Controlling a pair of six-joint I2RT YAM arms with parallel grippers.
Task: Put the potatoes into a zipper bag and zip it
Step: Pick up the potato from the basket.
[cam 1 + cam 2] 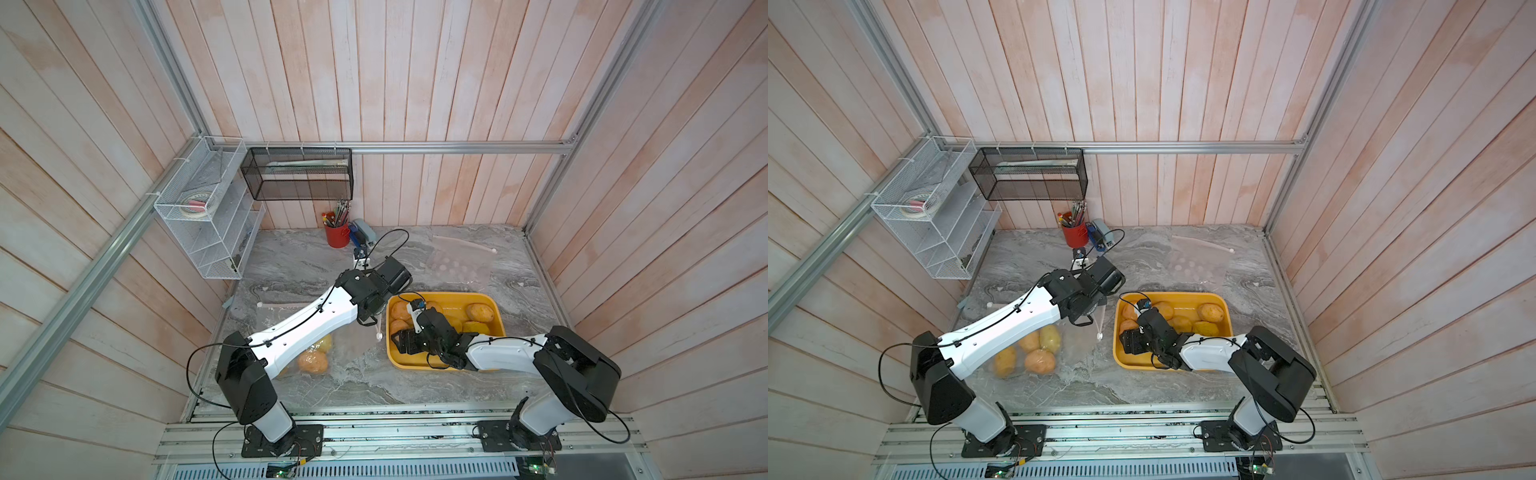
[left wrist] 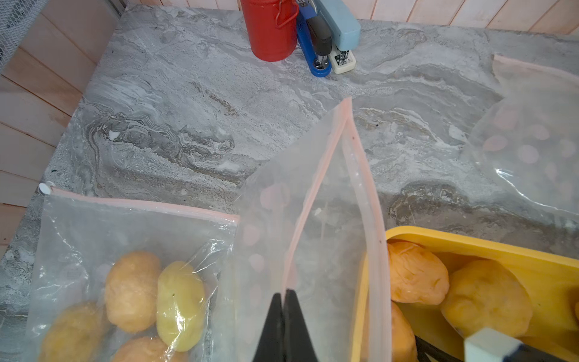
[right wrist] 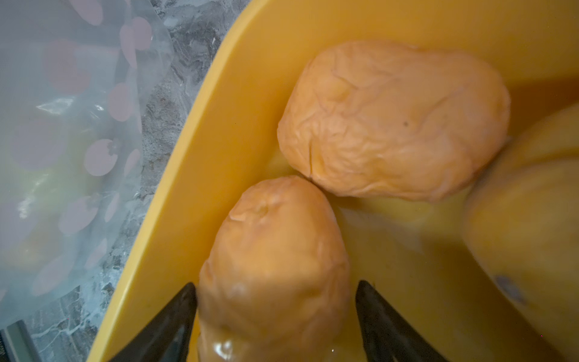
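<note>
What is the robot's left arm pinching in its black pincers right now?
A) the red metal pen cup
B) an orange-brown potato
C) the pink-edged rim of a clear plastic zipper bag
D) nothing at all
C: in the left wrist view the left gripper is shut on the pink-edged rim of the clear plastic zipper bag, with that thin edge caught between its black tips.

The marble table [image 1: 299, 257] bears a yellow tray [image 1: 449, 294], a zipper bag [image 2: 94, 225], a spare bag [image 1: 457, 262], a red cup [image 1: 336, 239] and staplers [image 1: 360, 230].

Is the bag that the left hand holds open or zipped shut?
Open. On the bag, the two pink zipper strips stand apart beyond the shut left hand.
</note>
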